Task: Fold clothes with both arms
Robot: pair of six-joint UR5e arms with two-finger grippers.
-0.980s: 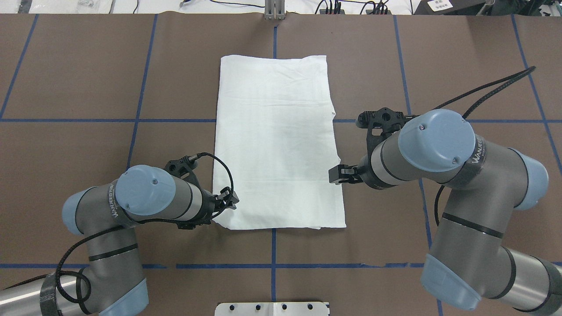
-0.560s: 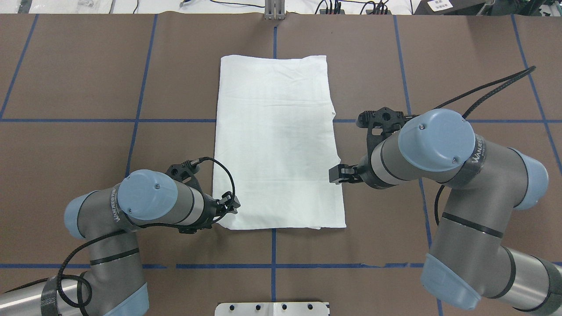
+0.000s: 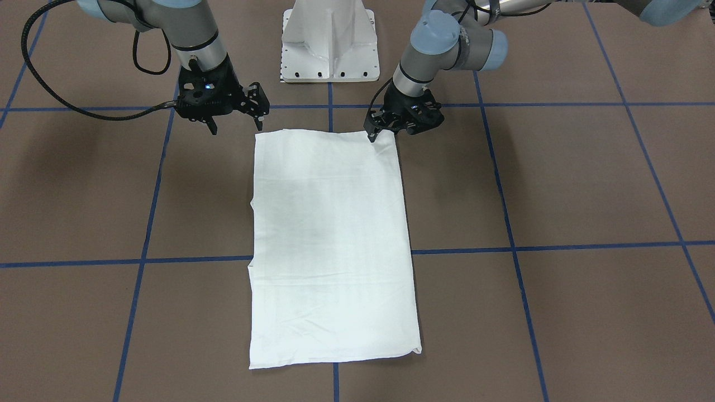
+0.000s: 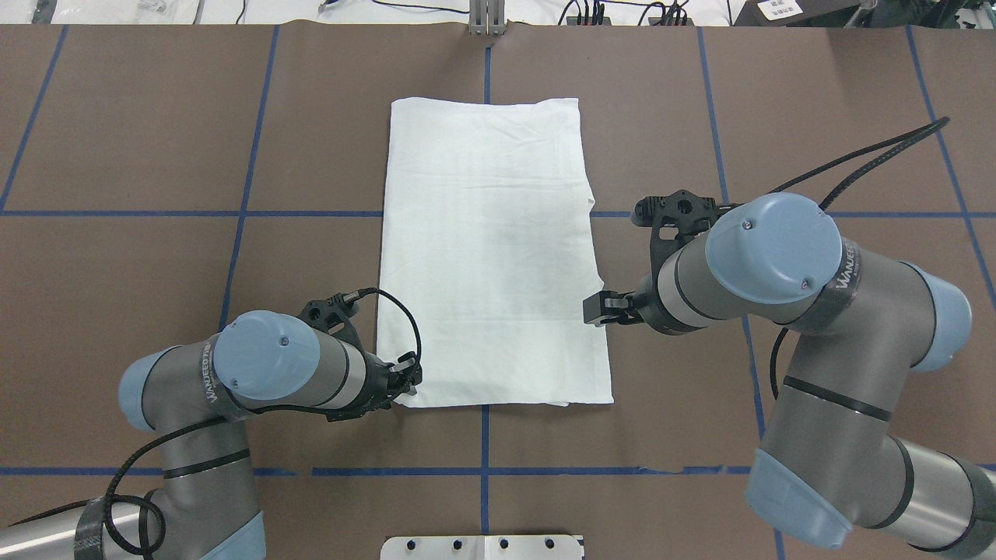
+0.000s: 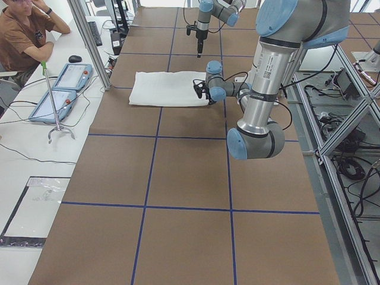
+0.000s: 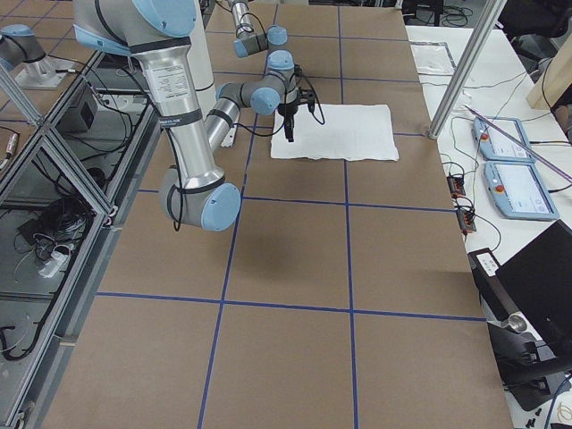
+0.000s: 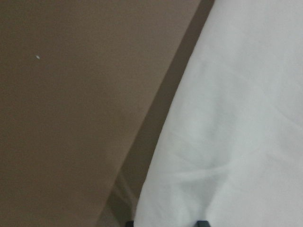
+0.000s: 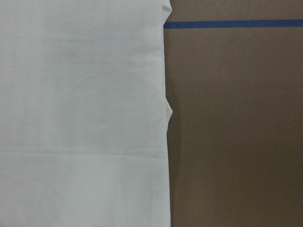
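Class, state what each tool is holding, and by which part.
The right tool hangs open, clear of the T-shirt, holding nothing. The left tool sits at the shirt's near left corner, which lies flat. Whether it grips there cannot be told.

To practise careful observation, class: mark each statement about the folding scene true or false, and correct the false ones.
1. The white T-shirt lies folded into a long rectangle on the table. True.
2. The right gripper is clamped on the shirt's collar. False: it hangs open near the shirt's edge, holding nothing, and no collar shows.
3. The left gripper is at the shirt's corner nearest the robot. True.
4. Black printed text shows on the shirt's upper face. False: only plain white cloth shows.
5. The blue tape lines cross the brown table. True.
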